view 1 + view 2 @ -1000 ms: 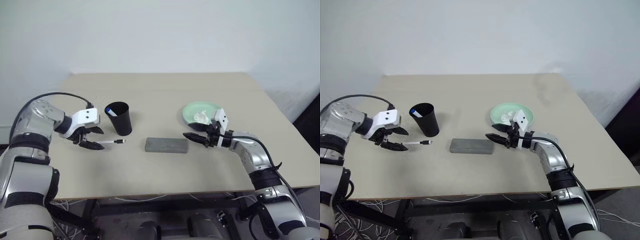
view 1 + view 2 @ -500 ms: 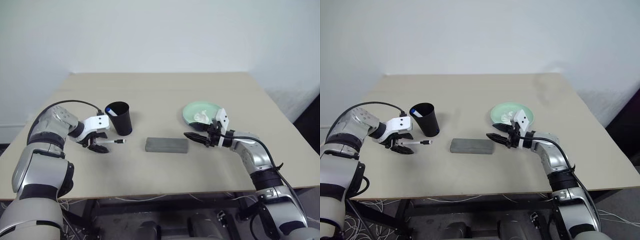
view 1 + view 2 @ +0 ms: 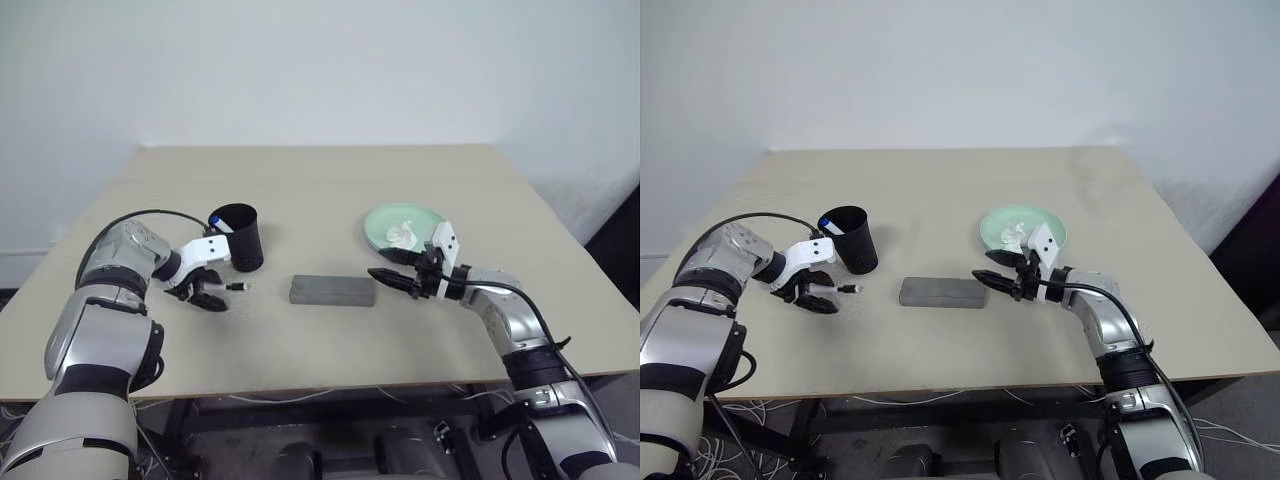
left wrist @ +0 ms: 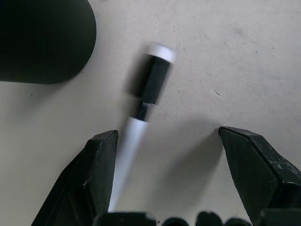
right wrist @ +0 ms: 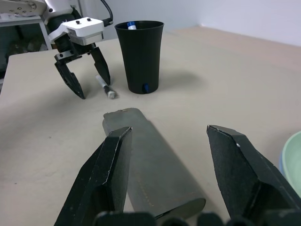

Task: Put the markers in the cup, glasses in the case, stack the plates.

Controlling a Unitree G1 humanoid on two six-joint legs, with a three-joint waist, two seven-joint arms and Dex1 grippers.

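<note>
A black-capped marker [image 4: 149, 82] lies flat on the table beside the black cup [image 3: 241, 238]. My left gripper [image 4: 168, 133] points down over it, open, its fingers either side of the white barrel. A blue-capped marker [image 5: 131, 23] stands in the cup. The grey case [image 3: 332, 290] lies shut at mid-table. My right gripper [image 3: 384, 277] hovers level at the case's right end, open and holding nothing. The mint green plate [image 3: 380, 222] sits on a light blue plate [image 5: 281, 164]. The glasses are out of view.
A crumpled white tissue [image 3: 403, 233] lies in the mint plate just behind my right gripper. The beige table [image 3: 330, 190] stretches bare behind the cup and plates, and its front edge runs close below both arms.
My left gripper has come down and to the right, from beside the marker's white end to straddling it next to the cup. The right gripper has kept still.
</note>
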